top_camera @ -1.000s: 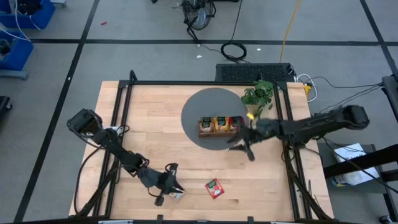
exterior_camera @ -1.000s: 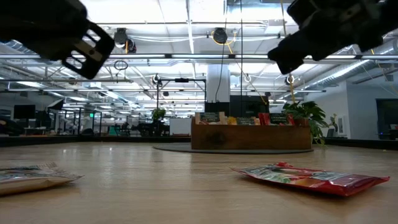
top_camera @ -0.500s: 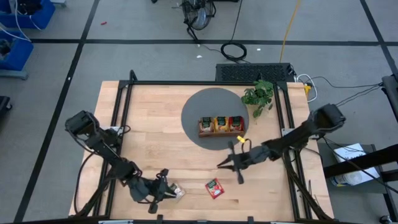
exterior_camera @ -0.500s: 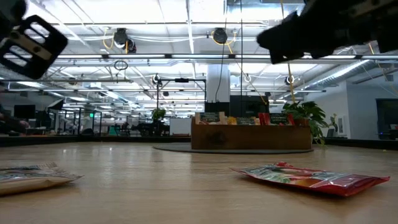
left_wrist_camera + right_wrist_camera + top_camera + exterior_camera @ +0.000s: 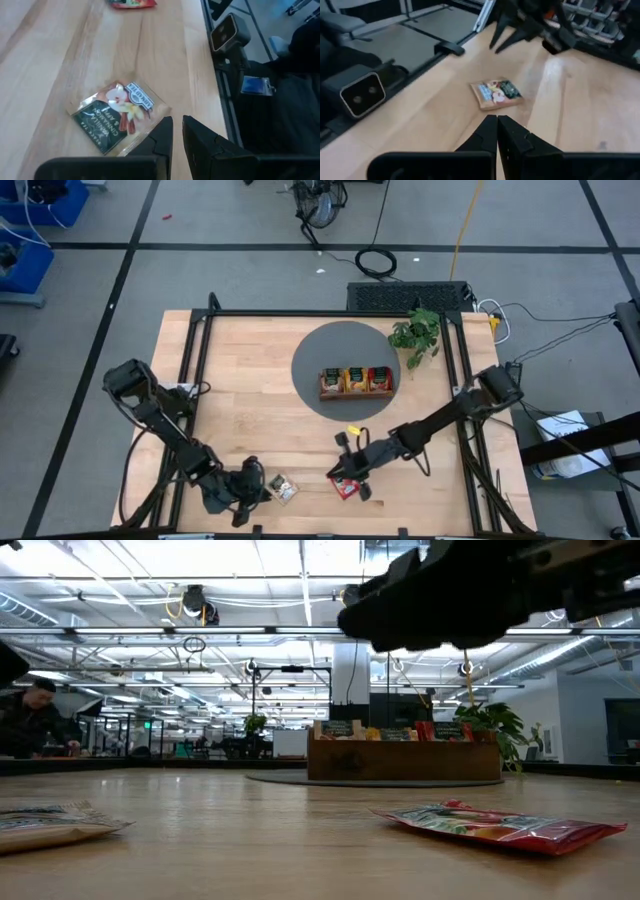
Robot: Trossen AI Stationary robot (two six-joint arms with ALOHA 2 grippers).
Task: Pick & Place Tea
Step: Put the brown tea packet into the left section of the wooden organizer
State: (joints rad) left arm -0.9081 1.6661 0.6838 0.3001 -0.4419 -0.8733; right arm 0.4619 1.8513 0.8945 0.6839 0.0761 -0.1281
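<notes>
Both arms have swung toward the near edge since the earlier frame, the right one travelling from the tray down to the red sachet.

Left to right on the pale wooden table (image 5: 250,410): the left pincer (image 5: 243,492) hovers just beside the dark-and-beige printed tea sachet (image 5: 283,488), which lies flat at about its three o'clock; its fingers are nearly pressed together and hold nothing. The red square tea sachet (image 5: 346,486) lies flat near the table's six o'clock edge, and the right pincer (image 5: 350,471) sits right over it, pressed together, empty by the right wrist view. The brown wooden three-compartment tray (image 5: 357,383) stands at twelve o'clock from it, well apart.

To lift the red sachet cleanly, the right pincer likely needs to spread first, then pinch one edge.
</notes>
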